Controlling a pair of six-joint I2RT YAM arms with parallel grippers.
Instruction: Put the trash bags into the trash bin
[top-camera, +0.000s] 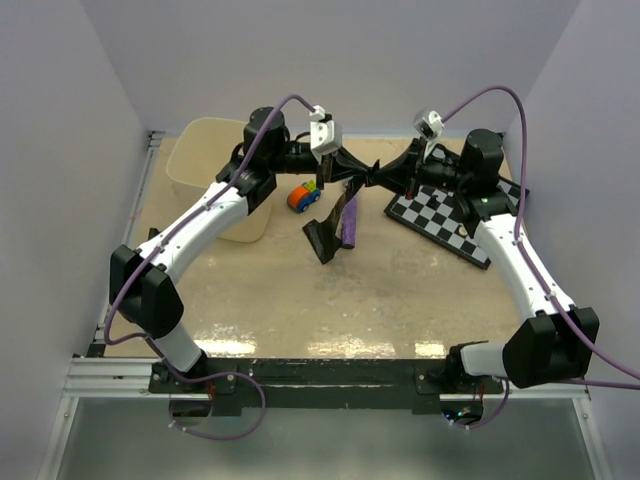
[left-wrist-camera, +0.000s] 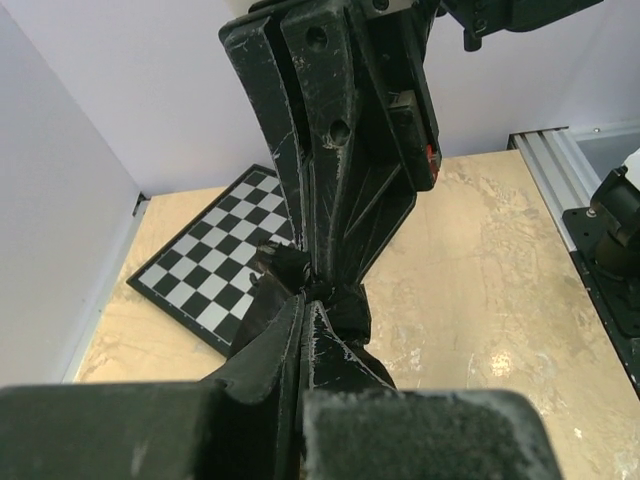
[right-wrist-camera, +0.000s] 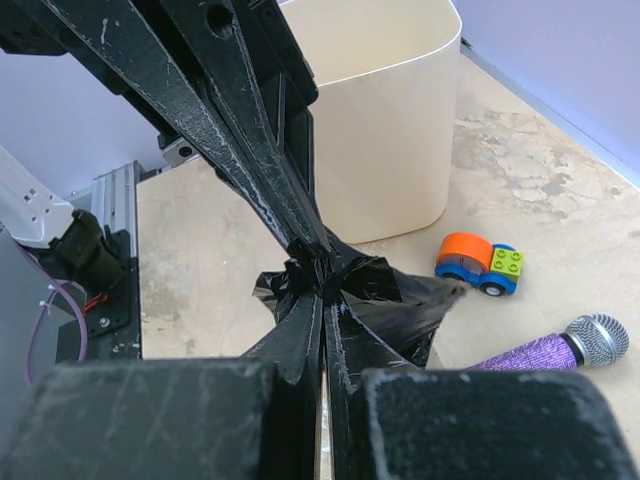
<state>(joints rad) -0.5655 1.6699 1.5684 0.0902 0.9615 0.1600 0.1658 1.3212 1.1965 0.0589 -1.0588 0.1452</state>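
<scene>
Black film of the bag (top-camera: 322, 238) is pinched in the air: the left gripper (top-camera: 352, 168) and the right gripper (top-camera: 392, 174) are both closed tight on one bunched spot, tip to tip, and the rest hangs down. The bin (top-camera: 195, 140) stands far left of them, nearer the left arm (top-camera: 215, 205) (which covers part of it); the bag's mouth I cannot make out.

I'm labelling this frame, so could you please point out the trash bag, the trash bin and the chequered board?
trash bag (right-wrist-camera: 395, 300): right wrist view, on the crumpled film fanning out to the right.
trash bin (right-wrist-camera: 385, 140): right wrist view, on its outer wall.
chequered board (left-wrist-camera: 210, 270): left wrist view, middle of its squares.
</scene>
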